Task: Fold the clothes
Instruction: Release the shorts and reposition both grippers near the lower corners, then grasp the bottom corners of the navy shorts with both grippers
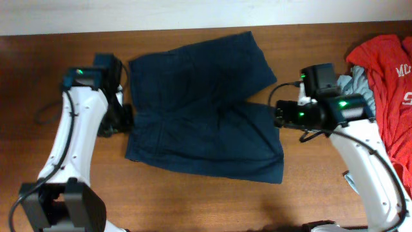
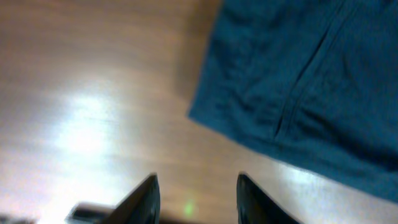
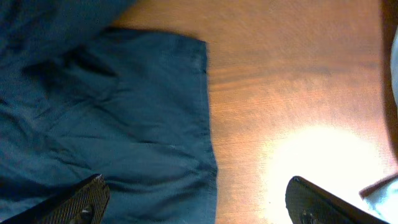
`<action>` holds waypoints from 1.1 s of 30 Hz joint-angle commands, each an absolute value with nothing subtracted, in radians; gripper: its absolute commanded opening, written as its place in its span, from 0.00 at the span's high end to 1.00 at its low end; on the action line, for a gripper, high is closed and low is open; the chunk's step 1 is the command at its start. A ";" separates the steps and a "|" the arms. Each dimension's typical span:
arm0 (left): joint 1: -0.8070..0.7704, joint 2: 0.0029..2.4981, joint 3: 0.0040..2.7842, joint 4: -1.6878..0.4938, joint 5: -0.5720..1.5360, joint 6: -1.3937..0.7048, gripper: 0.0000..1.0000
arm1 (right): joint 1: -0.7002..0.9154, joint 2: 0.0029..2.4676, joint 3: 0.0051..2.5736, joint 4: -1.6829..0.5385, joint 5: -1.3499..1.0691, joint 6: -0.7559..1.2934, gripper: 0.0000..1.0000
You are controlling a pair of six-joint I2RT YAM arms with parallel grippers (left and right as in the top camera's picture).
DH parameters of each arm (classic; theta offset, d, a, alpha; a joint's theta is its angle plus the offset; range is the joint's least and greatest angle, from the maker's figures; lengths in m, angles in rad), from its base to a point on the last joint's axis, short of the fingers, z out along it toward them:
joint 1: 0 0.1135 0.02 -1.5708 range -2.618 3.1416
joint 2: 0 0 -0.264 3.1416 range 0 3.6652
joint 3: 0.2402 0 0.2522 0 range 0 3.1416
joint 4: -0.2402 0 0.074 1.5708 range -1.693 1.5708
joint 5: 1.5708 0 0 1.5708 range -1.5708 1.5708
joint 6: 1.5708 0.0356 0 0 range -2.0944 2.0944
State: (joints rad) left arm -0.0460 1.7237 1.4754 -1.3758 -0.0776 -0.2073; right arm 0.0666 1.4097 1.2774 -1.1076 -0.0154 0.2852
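Observation:
Dark navy shorts (image 1: 199,103) lie spread flat on the wooden table (image 1: 193,206), waistband to the left, legs to the right. My left gripper (image 2: 196,186) is open and empty over bare wood just beside the shorts' waistband corner (image 2: 298,93). In the overhead view it sits at the shorts' left edge (image 1: 122,119). My right gripper (image 3: 196,199) is wide open and empty, straddling the hem edge of the near leg (image 3: 124,124). In the overhead view it is at the shorts' right edge (image 1: 278,115).
A red shirt (image 1: 389,84) with white lettering lies heaped at the right edge of the table, with a light grey-blue garment (image 1: 357,80) beside it, partly under my right arm. A pale wall strip (image 1: 193,13) runs along the far edge.

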 commanded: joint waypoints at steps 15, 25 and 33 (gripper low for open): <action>0.027 1.714 1.005 -1.001 0.144 -0.412 0.50 | -0.073 1.620 1.279 -1.224 -0.132 0.214 0.03; 0.027 1.715 0.935 -0.804 0.161 -0.470 0.40 | -0.073 1.637 1.279 -1.203 -0.131 0.214 0.03; 0.026 1.703 0.936 -0.837 0.173 -0.470 1.00 | -0.073 1.639 1.279 -1.201 -0.128 0.214 0.02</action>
